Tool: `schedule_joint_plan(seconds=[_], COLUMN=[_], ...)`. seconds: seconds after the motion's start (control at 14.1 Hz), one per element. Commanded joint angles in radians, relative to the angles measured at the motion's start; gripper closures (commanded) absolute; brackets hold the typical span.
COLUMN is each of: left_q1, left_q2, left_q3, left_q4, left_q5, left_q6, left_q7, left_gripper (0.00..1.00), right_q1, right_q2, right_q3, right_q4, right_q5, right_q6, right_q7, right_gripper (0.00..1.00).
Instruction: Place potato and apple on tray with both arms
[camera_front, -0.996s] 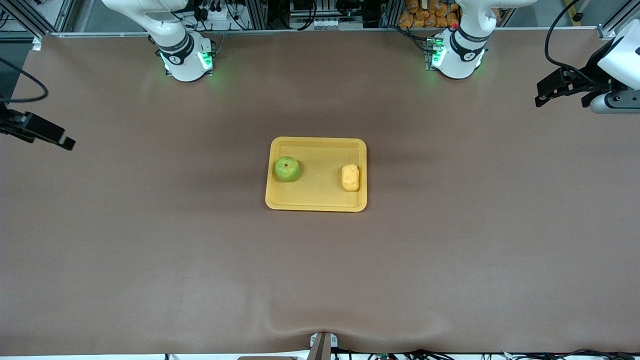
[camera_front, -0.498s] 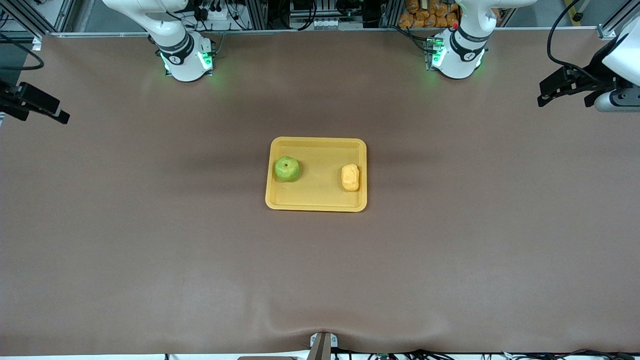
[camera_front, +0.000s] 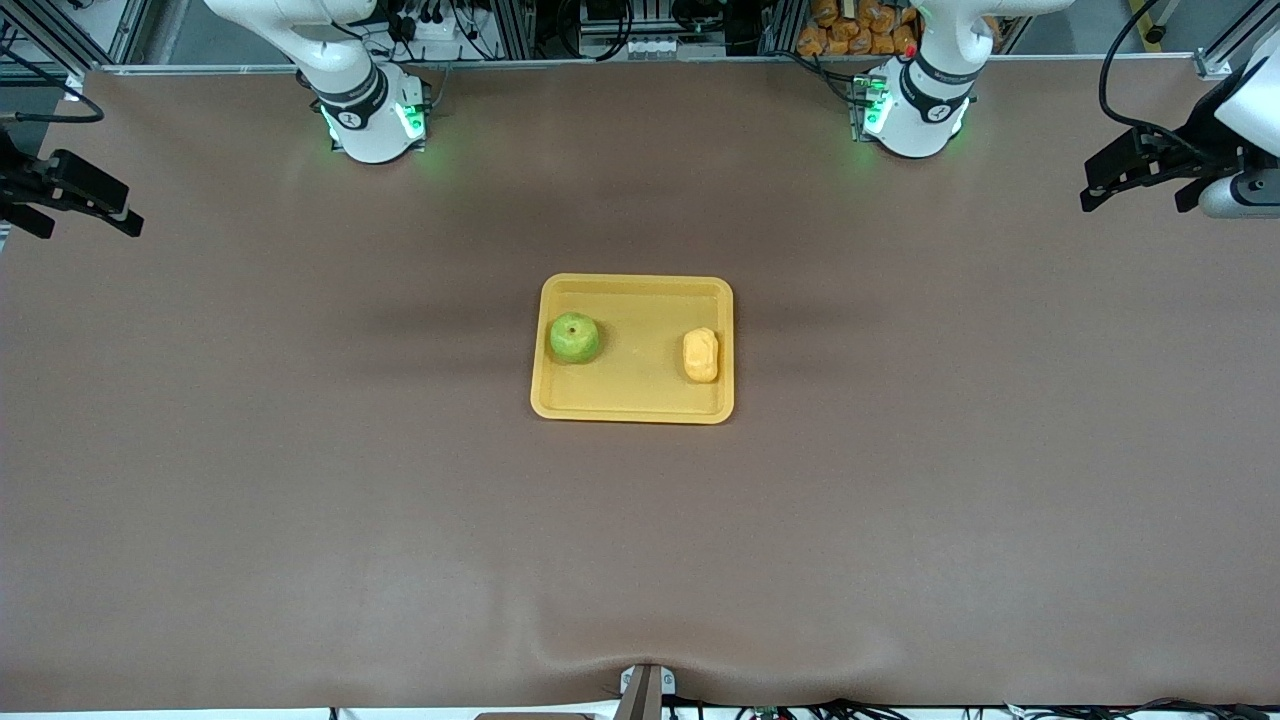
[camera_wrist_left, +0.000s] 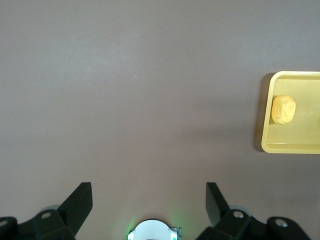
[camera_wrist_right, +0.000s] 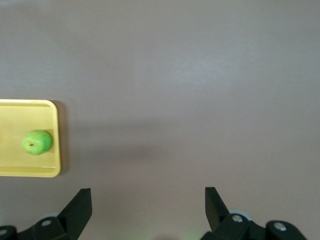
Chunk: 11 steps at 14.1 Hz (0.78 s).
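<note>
- The tray (camera_front: 632, 349) sits flat in the middle of the brown desk (camera_front: 640, 520), well apart from both tools.
- On it, the apple (camera_front: 574, 338) rests at the end toward the right arm, stem dimple up.
- The potato (camera_front: 700, 355) lies on the tray's other end, toward the left arm, close to the rim there.
- Apple and potato are apart from each other, with bare tray floor between them.
- The left tool (camera_front: 1140, 175) hangs in the air over the left arm's end of the desk, far out from the tray and holding nothing.
- In the left wrist view its two fingers (camera_wrist_left: 77, 202) stand wide apart, released, with only bare desk and a white arm base showing between them; the left tool (camera_wrist_left: 149, 200) looks down on brown surface.
- That same view catches the potato (camera_wrist_left: 283, 109) on the tray (camera_wrist_left: 266, 135) off at the picture's edge, well away from the fingers.
- The right tool (camera_front: 75, 195) hangs over the right arm's end of the desk, equally far from the tray, also empty.
- In the right wrist view its fingers (camera_wrist_right: 80, 206) are spread wide too, released, nothing between them; the right tool (camera_wrist_right: 148, 204) faces bare desk.
- The apple (camera_wrist_right: 37, 142) shows there on the tray (camera_wrist_right: 54, 150), well clear of that tool.
- Both arms' white bases stand at the desk's edge farthest from the front camera, green lights glowing.
</note>
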Motion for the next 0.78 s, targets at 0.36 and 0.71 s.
schedule_joint_plan(seconds=[0.36,0.71], left_q1=[0.003,0.005], left_q2=[0.0,0.003], left_q3=[0.002,0.002], left_q4=[0.016,0.016], left_q5=[-0.017,-0.017], left_q6=[-0.027,-0.027], left_q7=[0.008,0.002], left_gripper=[0.0,0.0], right_q1=[0.016,0.01], right_q2=[-0.033,-0.032], right_q3=[0.0,-0.003], right_q4=[-0.034,-0.036], right_q5=[-0.048,-0.034], right_q6=[0.02,0.011], right_q7=[-0.011,-0.01], right_gripper=[0.0,0.0])
